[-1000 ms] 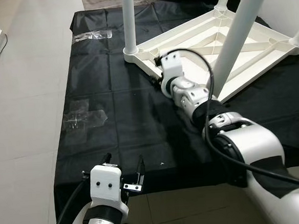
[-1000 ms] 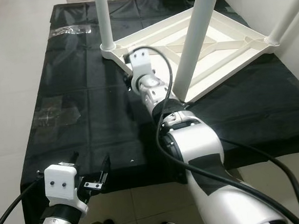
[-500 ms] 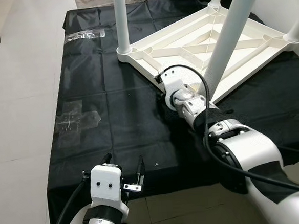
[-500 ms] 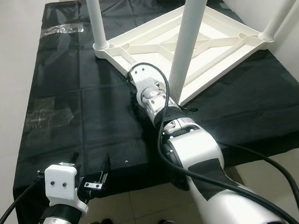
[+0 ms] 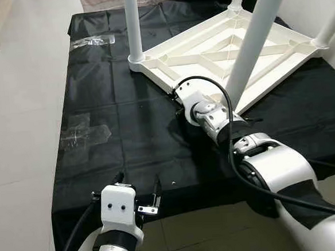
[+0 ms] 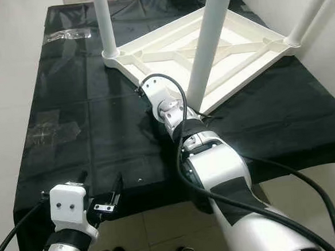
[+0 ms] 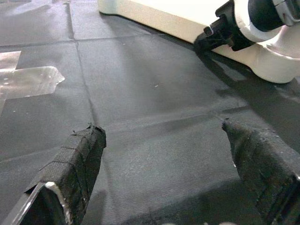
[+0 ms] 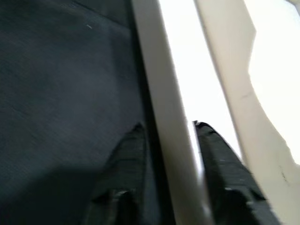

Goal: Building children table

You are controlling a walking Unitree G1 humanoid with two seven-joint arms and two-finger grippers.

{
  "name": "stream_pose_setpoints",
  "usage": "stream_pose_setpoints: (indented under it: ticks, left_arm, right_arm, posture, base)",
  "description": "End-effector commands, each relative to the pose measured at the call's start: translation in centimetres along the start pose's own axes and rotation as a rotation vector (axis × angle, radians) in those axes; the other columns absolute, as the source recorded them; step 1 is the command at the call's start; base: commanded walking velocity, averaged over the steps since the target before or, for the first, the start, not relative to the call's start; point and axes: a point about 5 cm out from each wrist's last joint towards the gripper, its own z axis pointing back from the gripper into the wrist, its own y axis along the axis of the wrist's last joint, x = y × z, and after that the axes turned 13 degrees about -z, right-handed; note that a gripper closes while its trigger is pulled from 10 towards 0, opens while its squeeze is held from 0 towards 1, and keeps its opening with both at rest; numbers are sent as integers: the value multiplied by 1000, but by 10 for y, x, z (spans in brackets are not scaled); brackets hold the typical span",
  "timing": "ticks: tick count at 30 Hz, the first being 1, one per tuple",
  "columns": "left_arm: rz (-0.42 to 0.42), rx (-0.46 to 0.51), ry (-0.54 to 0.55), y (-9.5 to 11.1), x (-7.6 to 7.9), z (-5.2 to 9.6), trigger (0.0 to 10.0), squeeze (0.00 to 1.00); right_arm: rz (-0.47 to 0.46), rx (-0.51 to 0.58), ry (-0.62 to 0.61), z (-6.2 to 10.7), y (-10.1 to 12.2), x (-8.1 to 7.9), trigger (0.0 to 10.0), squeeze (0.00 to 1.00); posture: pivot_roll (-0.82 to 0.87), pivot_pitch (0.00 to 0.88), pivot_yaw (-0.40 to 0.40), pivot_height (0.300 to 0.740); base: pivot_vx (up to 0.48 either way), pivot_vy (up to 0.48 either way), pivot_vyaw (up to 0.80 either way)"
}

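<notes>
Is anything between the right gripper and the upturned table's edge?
Nothing visible: the right gripper already straddles the rim of the white table, one finger on each side.

The left gripper (image 7: 164, 154) hangs over a black woven fabric sheet (image 7: 150, 93), its two black fabric-wrapped fingers (image 7: 77, 159) spread wide with nothing between them; a clear plastic piece (image 7: 28, 79), possibly a bag, lies flat on the sheet; beyond, the right gripper (image 7: 211, 37) meets the rim of the white plastic upturned tabletop (image 7: 168, 18).
</notes>
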Motion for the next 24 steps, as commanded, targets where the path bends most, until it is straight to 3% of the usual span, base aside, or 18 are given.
stream_pose_setpoints:
  ticks: [1,13,17,21,24]
  left_arm:
    - [115,11,-92,11,31,9,10000,0]
    - [106,16,-82,9,28,5,10000,0]
    - [92,22,-84,7,26,1,10000,0]
    - [89,26,-86,6,26,0,10000,0]
    - [81,31,-91,6,25,-2,10000,0]
  right_arm:
    - [-13,-98,94,-4,-22,-11,0,0]
    - [87,-137,156,-1,-23,3,0,0]
    - [234,-262,249,4,-40,27,0,0]
    - [258,-303,264,7,-47,38,0,0]
    - [293,-359,281,13,-56,60,0,0]
  posture:
    - [50,253,-70,740]
    - [46,232,-70,740]
    - [41,213,-62,740]
    - [39,210,-59,740]
    - [36,199,-52,740]
  base:
    - [0,0,0]
    - [0,0,0]
    - [0,0,0]
    - [0,0,0]
    - [0,0,0]
